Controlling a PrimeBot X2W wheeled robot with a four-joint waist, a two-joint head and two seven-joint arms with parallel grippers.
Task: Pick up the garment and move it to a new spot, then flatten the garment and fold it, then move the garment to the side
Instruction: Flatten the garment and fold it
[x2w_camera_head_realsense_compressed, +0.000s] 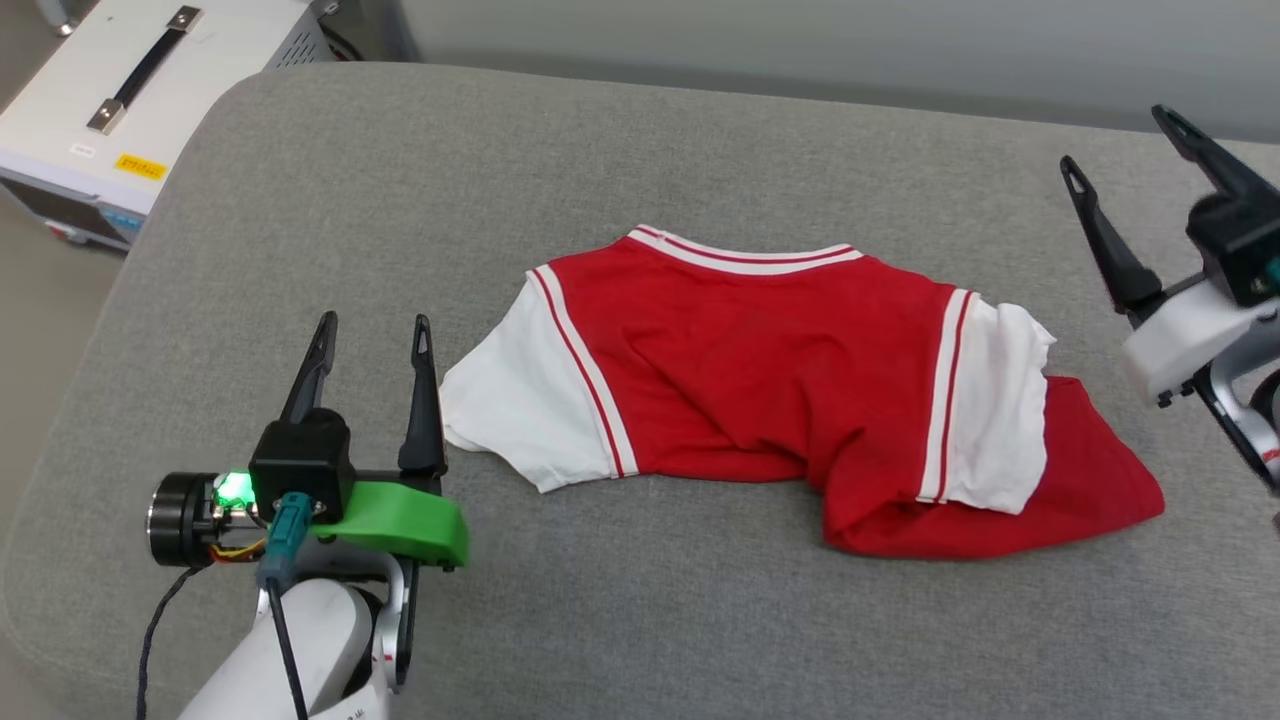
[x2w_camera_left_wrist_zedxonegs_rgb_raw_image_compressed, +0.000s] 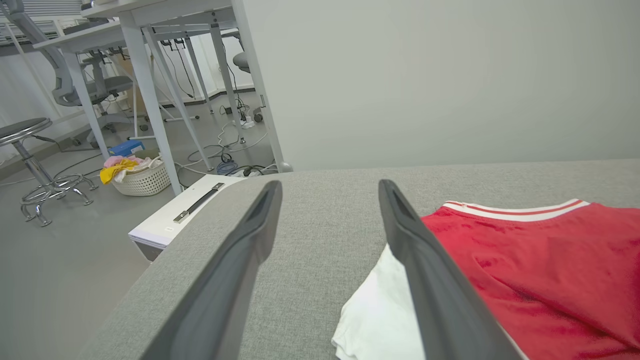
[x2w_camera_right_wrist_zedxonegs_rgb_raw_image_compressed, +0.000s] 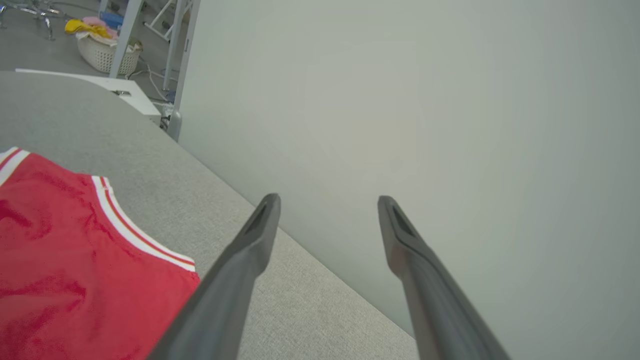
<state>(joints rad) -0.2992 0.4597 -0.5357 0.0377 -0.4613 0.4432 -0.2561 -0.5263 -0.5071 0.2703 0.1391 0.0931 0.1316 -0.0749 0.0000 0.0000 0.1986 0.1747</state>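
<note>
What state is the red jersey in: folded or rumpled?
Rumpled: the jersey lies spread but creased, one white sleeve lying over red cloth.

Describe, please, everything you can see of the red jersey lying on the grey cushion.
The garment is a red, soft-looking T-shirt with white short sleeves and red-and-white striped trim at neck and shoulders. It lies rumpled on the grey padded surface, no print showing, collar away from the robot, its hem bunched toward the robot's right. The open left gripper stands close beside one sleeve, gripping nothing.

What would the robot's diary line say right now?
shirt: crumpled on grey cushion | left gripper: open, empty, beside shirt | right gripper: open, empty, clear of shirt
</note>
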